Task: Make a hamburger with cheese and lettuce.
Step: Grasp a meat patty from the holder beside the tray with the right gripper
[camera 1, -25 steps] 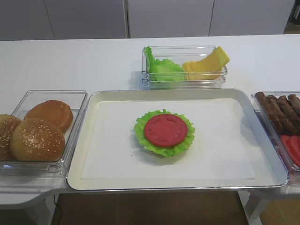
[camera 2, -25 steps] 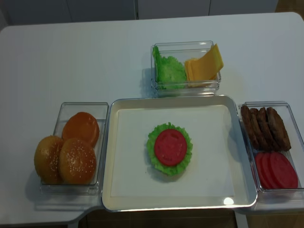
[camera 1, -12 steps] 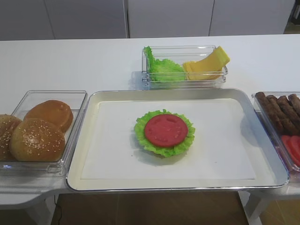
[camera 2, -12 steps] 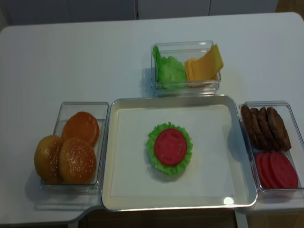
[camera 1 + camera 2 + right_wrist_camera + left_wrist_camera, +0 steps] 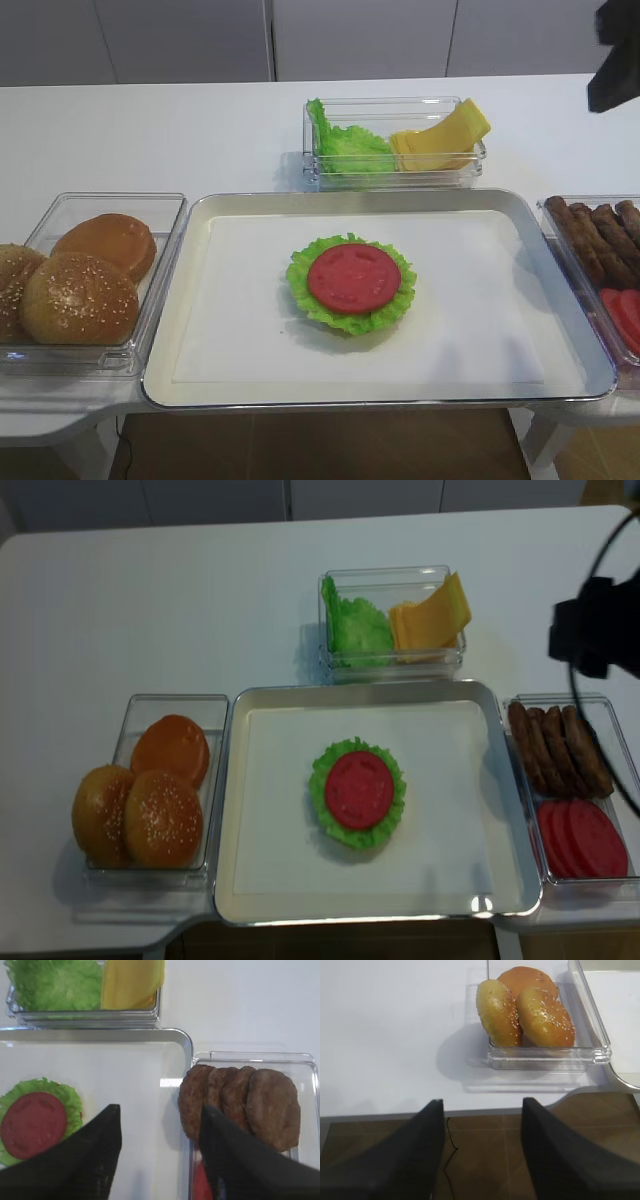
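Right gripper (image 5: 160, 1155) parted, empty, above patties (image 5: 240, 1102), lettuce and tomato (image 5: 37, 1121) on tray (image 5: 170, 1035)

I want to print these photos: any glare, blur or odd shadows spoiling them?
Realsense high view: a bright glare spot on the tray rim, and the picture is slightly soft. Other high view: sharper, with a dark blurred shape in the top right corner. Right wrist view: the right pincer looms dark in the foreground. Left wrist view: the bun box casts a soft shadow.
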### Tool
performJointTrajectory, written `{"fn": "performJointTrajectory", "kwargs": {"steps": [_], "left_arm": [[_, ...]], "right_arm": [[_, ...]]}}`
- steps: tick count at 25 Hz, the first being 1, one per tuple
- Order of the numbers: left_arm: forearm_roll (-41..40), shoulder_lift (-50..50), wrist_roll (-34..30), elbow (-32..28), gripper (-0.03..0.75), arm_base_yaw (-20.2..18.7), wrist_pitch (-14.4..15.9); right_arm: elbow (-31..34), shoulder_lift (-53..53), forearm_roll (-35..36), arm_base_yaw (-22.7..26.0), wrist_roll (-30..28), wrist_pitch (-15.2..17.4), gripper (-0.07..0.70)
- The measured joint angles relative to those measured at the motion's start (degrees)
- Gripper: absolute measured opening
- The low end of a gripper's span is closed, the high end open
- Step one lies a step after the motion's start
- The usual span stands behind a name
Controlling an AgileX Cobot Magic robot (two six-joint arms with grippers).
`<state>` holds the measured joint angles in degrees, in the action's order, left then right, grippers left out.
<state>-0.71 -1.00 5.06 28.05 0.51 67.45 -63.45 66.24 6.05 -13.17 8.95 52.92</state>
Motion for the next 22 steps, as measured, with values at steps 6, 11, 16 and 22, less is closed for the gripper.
{"fn": "performJointTrajectory", "kwargs": {"steps": [6, 11, 16, 22], "left_arm": [[0.0, 0.0, 0.0, 0.0, 0.37, 0.0, 0.0], [0.0, 0.0, 0.0, 0.0, 0.37, 0.0, 0.0], [0.0, 0.0, 0.0, 0.0, 0.37, 0.0, 0.0], [0.0, 0.0, 0.0, 0.0, 0.37, 0.0, 0.0]], "right_arm": [[-1.1, 9.7, -10.1, -7.1, 7.5, 2.2, 0.38], [-1.1, 16.1, -14.8, -9.5, 10.1, 2.9, 0.379], [-1.1, 20.4, -19.5, -9.7, 12.3, 2.9, 0.377], [-1.1, 22.5, -21.1, -9.7, 12.8, 2.9, 0.377]]}}
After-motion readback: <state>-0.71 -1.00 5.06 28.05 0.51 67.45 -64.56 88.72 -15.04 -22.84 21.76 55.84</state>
